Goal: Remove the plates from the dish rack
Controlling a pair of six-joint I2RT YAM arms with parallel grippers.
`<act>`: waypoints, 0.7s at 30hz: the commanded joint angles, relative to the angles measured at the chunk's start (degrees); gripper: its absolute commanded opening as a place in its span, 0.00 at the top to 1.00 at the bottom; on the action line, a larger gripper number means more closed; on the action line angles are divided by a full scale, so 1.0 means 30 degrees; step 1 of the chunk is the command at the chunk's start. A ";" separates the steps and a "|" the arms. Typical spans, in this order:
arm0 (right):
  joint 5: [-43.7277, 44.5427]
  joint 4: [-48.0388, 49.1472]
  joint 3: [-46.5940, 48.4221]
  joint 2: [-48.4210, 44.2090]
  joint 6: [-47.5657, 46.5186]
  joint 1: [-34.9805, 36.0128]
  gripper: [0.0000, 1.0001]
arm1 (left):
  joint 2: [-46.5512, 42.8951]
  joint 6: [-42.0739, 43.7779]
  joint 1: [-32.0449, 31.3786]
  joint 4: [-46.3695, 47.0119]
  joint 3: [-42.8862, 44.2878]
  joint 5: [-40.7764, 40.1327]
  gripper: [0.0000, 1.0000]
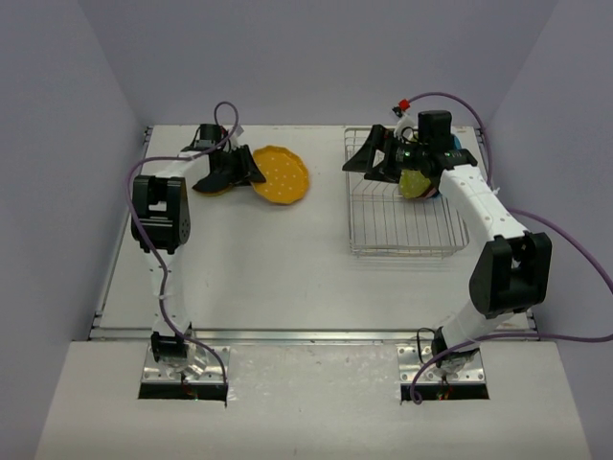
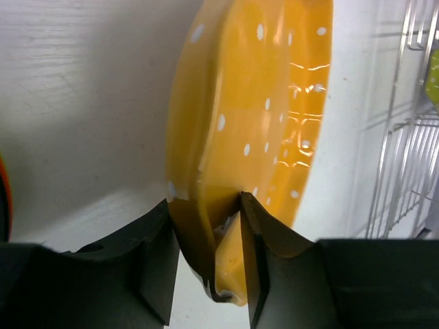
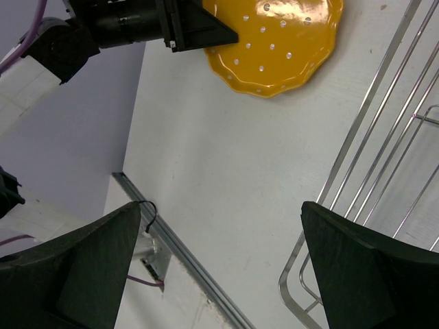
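Observation:
A yellow dotted plate lies flat at the table's far left-centre. My left gripper is opening at its near-left rim; the left wrist view shows both jaws apart around the wavy edge of the plate, with the gripper partly open. The silver dish rack stands at the right. A lime green plate stands in its far slots, partly hidden by my right arm. My right gripper hangs open and empty over the rack's far left corner; it also shows wide open in the right wrist view.
A bit of teal blue shows behind the right wrist. The rack's wires are at the right of the right wrist view, with the yellow plate beyond. An orange edge shows at the left wrist view's left border.

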 commanded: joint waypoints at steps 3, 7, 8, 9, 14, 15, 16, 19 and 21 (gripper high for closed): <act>-0.0308 0.0370 0.0349 0.0031 0.0108 -0.0011 0.01 | 0.0783 0.0838 -0.0371 0.0306 0.0628 -0.1988 0.60; -0.0343 0.0395 0.0455 0.0175 0.0092 -0.0011 0.01 | 0.0821 0.0967 -0.0545 0.0081 0.0665 -0.3011 0.53; -0.0259 0.0353 0.0482 0.0216 0.0079 -0.0011 0.01 | 0.0765 0.1009 -0.0601 -0.0044 0.0735 -0.3455 0.51; -0.0173 0.0309 0.0511 0.0257 0.0064 -0.0011 0.01 | 0.0708 0.1050 -0.0657 -0.0169 0.0804 -0.3904 0.48; 0.1502 -0.0578 0.1084 0.0126 -0.1001 -0.0011 0.01 | -0.0350 0.1470 -0.1142 -0.0548 0.0787 -0.6088 0.41; 0.2379 -0.0935 0.1248 -0.0008 -0.1389 -0.0011 0.01 | -0.0678 0.1559 -0.1291 -0.0534 0.0639 -0.6565 0.41; 0.3264 -0.1291 0.1416 -0.0130 -0.1752 -0.0011 0.01 | -0.1047 0.1648 -0.1433 -0.0515 0.0497 -0.7034 0.40; 0.5737 -0.2407 0.1977 -0.0494 -0.2925 0.0009 0.01 | -0.3169 0.1920 -0.1927 -0.0169 -0.0086 -0.8476 0.40; 0.8236 -0.3146 0.2202 -0.0858 -0.4017 -0.0005 0.01 | -0.4919 0.2121 -0.2394 0.0214 -0.0627 -0.9500 0.40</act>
